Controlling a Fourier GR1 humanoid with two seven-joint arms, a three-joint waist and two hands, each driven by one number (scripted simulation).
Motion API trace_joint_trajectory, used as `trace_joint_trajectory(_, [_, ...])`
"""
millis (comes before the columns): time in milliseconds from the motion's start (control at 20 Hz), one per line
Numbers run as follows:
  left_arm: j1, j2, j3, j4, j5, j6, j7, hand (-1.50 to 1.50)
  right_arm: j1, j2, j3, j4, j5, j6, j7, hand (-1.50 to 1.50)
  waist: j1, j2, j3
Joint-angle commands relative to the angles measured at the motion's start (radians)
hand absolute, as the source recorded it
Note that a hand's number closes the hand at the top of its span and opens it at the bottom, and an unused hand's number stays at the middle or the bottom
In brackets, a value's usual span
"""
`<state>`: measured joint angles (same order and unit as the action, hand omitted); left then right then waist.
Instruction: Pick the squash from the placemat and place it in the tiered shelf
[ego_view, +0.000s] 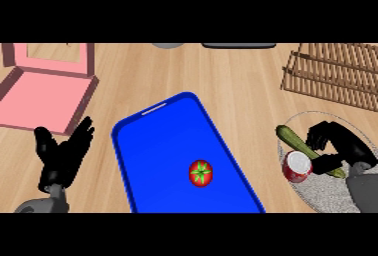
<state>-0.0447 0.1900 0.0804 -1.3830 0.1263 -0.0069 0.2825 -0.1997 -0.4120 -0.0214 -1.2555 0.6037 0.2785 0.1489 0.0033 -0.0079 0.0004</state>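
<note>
The squash (308, 151) is grasped by the curled right hand (336, 145) over the placemat, beside a can (297, 166). It should be lifted, then carried to the tiered shelf. The left hand (63, 155) rests open.

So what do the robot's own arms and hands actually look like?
Each arm ends in a black hand with slim, jointed fingers and a thumb: the left hand and the right hand. Behind each wrist, a plain grey forearm. No cables or markings show.
</note>
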Motion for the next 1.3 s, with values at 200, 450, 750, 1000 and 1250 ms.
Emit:
trace_joint_trajectory(200, [0.074,-0.005,0.012,0.033,0.001,-0.019,-0.049,0.0,-0.031,0.076,-0.006,-0.406,-0.039,-0.01,0.182,1.5,-0.023,-0.001,-0.003])
trace_joint_trajectory(450, [0.061,0.011,0.018,-0.019,0.006,-0.006,0.025,0.0,-0.072,-0.003,-0.133,-0.663,-0.103,0.047,0.333,1.5,-0.033,-0.005,-0.002])
trace_joint_trajectory(750, [0.035,-0.021,-0.002,0.0,-0.012,0.006,0.008,0.0,-0.266,-0.088,-0.278,-0.768,-0.187,0.154,0.607,1.5,-0.014,0.003,-0.002])
trace_joint_trajectory(1000, [-0.011,-0.026,-0.013,0.016,-0.02,0.01,0.053,0.0,-0.45,-0.172,-0.358,-0.742,-0.289,0.219,0.775,1.5,-0.006,0.005,-0.002])
trace_joint_trajectory(1250, [-0.001,-0.003,0.028,0.031,-0.006,-0.01,-0.002,0.0,-0.584,-0.279,-0.413,-0.474,-0.298,0.202,0.708,1.5,0.005,0.009,-0.001])
